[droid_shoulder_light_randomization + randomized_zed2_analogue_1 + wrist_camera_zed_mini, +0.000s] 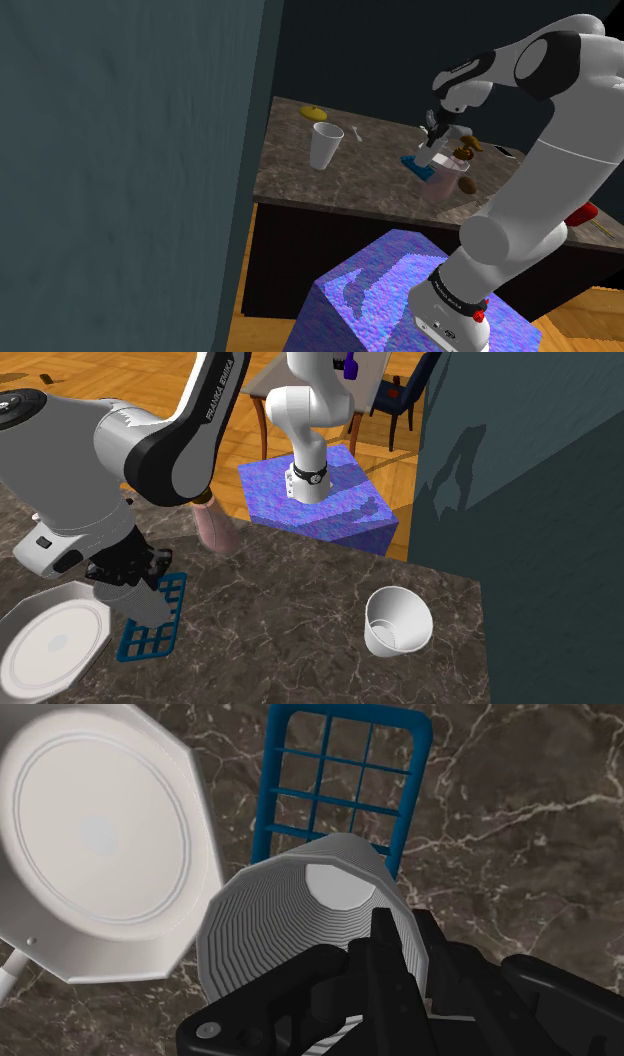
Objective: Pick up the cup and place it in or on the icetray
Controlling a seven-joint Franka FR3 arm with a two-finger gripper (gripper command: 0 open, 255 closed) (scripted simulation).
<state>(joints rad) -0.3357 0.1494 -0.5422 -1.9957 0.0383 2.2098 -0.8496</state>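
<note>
The gripper [370, 954] is clenched on the cup [300, 904], one finger inside the rim and one outside, mouth toward the hand. The cup hangs over one end of the blue tray [266, 789], which lies near the counter [520, 824] edge facing the stand. I cannot tell whether the cup touches the tray. A white pan [100, 834] sits just beside the tray. This looks like the placing step. The next move calls for lowering squarely onto the grid, clear of the pan, then releasing without tipping the cup.

White pan [95, 834] sits just beside the icetray [323, 776].
</note>
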